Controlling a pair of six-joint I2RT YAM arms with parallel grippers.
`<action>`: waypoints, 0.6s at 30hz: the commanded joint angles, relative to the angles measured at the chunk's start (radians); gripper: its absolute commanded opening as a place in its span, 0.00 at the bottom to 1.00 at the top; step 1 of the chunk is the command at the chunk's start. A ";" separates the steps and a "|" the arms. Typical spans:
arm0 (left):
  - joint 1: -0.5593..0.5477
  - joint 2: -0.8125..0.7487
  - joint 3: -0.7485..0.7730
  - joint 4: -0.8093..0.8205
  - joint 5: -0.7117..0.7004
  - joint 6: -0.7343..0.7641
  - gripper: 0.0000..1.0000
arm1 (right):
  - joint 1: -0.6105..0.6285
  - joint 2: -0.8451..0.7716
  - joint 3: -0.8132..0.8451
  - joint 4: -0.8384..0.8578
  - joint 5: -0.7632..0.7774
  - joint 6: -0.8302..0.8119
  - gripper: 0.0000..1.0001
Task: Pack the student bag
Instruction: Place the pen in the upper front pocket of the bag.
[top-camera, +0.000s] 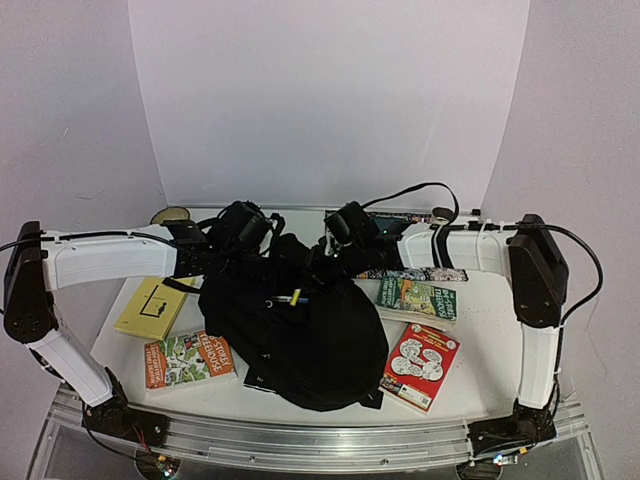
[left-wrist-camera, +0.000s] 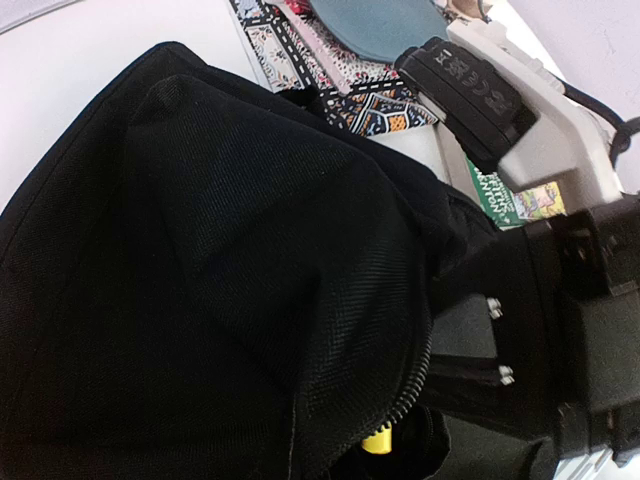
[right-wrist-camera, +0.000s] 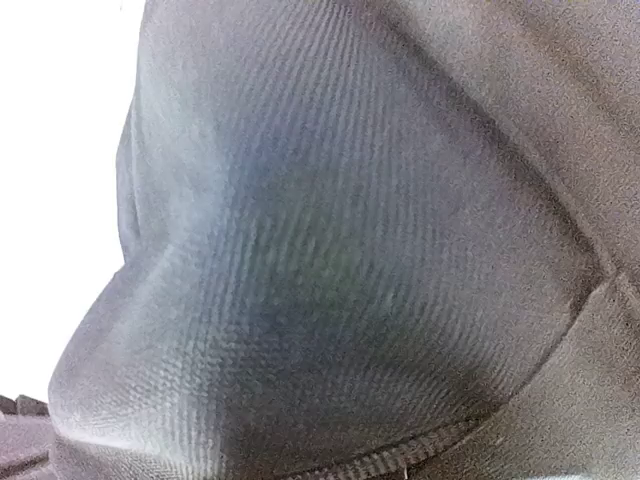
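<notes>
The black backpack (top-camera: 300, 335) lies slumped in the middle of the white surface (top-camera: 470, 400). A yellow book (top-camera: 155, 308) and an orange-green book (top-camera: 188, 358) lie on its left, a red book (top-camera: 420, 365) and a green book (top-camera: 418, 298) on its right. The left gripper (top-camera: 255, 238) and right gripper (top-camera: 335, 248) are both at the bag's far edge, sunk against the fabric, so I cannot tell whether either is wide, narrow or holding cloth. The right wrist view shows mostly close black weave. The left wrist view shows a zipper (left-wrist-camera: 415, 390) with a small yellow piece (left-wrist-camera: 375, 440) beside it.
</notes>
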 joint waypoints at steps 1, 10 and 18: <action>-0.012 -0.060 0.009 0.073 0.046 -0.020 0.00 | -0.005 0.027 0.020 0.114 0.091 0.104 0.03; -0.012 -0.055 0.002 0.084 0.021 -0.059 0.00 | 0.018 0.072 0.097 0.151 0.098 0.111 0.23; -0.008 -0.082 -0.010 0.081 -0.059 -0.067 0.00 | 0.018 -0.008 0.010 0.151 0.058 -0.001 0.43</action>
